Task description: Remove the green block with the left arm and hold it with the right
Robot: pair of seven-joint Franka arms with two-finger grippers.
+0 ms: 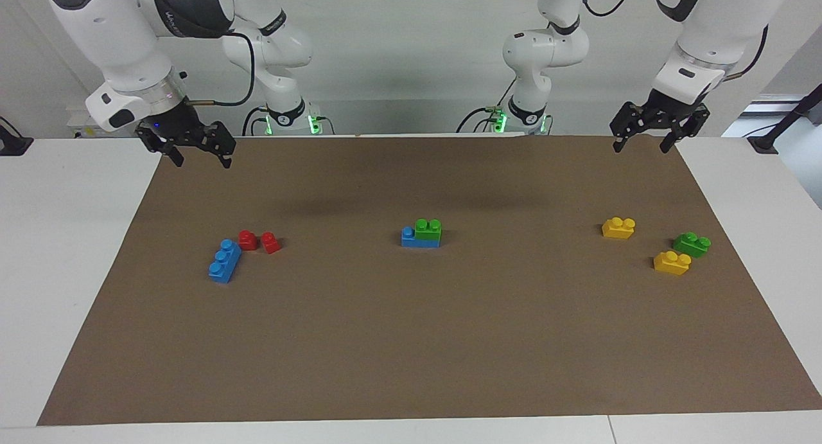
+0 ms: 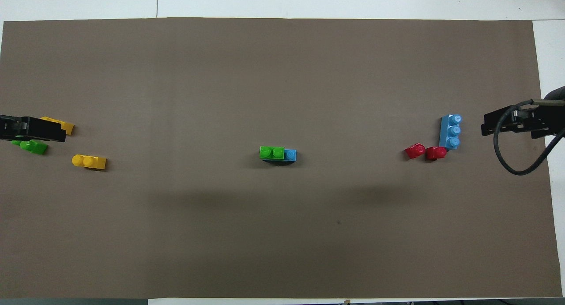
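Lime-green block (two studs), atop blue brick, mid-mat

Green block glossy plastic; brown mat matt, paper-like; arms glossy white.

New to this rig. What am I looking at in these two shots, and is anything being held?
Two white jointed robot arms stand at a table covered by a brown paper mat. One picture looks across the table at the arms; the other looks down from above their end. The left gripper and right gripper hang over opposite ends of the mat, jaws open, holding nothing. Mid-mat, a lime-green two-stud plastic brick sits on a blue brick. Toward the left arm's end lie two yellow bricks and a darker green brick; toward the right arm's end, a long blue brick and two small red bricks.
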